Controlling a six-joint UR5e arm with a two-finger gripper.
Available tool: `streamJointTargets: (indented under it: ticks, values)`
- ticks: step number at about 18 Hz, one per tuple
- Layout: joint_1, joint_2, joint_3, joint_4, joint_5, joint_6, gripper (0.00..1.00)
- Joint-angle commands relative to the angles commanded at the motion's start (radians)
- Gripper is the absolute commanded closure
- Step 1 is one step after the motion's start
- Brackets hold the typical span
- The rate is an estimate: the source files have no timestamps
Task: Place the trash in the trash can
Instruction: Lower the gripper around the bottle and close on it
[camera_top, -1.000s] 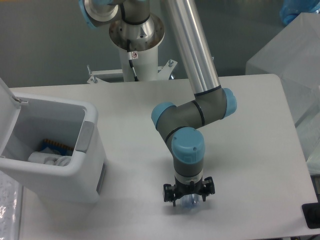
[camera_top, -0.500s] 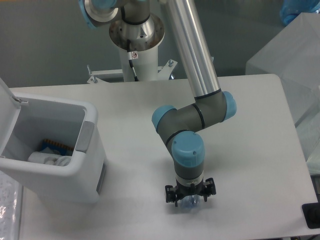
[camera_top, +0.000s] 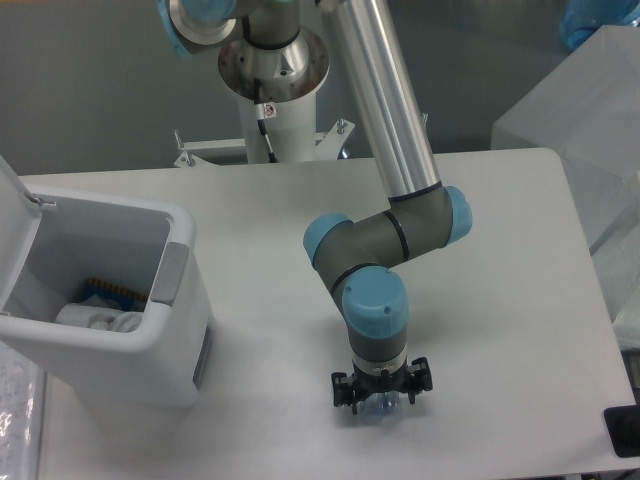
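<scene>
Risk 1: we think the grab could slip. The clear piece of trash (camera_top: 380, 409) under the gripper (camera_top: 381, 404) looks thin and crumpled, so the fingers may pinch only a fold and shed it on the lift.
Risk 2: the run to the trash can (camera_top: 180, 330) goes across the table (camera_top: 500, 300) toward the cam's left. A loose hold plus a quick swing could drop the piece short of the rim.
Risk 3: the can's near wall and grey panel (camera_top: 170, 272) stand tall. If we carry too low, the dangling piece or the wrist could clip that rim and nudge the can.
Risk 4: pressing down further on the tabletop could squash the piece or skid it out from between the fingers.
Claw opening: cannot tell. The wrist blocks most of the view from above; we see only the black finger mounts spread to either side, w/ a clear bluish bit showing between and below them.
Claw contact: it sits right over the trash, low at the table. We cannot tell if the fingers actually touch or clamp it.
Trash location: on the table near the front edge, directly under the claw, well apart from the can.
Can state: lid (camera_top: 15, 235) up, mouth open, some items already inside.
</scene>
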Motion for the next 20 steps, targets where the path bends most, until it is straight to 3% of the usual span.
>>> streamJointTargets:
  ticks: [13,15,20]
  values:
    - [-0.009,-0.009,0.011,-0.003,0.04,0.003,0.22]
    - [-0.009,-0.008,0.009,-0.003,0.04,0.003,0.29]
    - [-0.009,-0.006,0.009,-0.003,0.04,0.003,0.36]
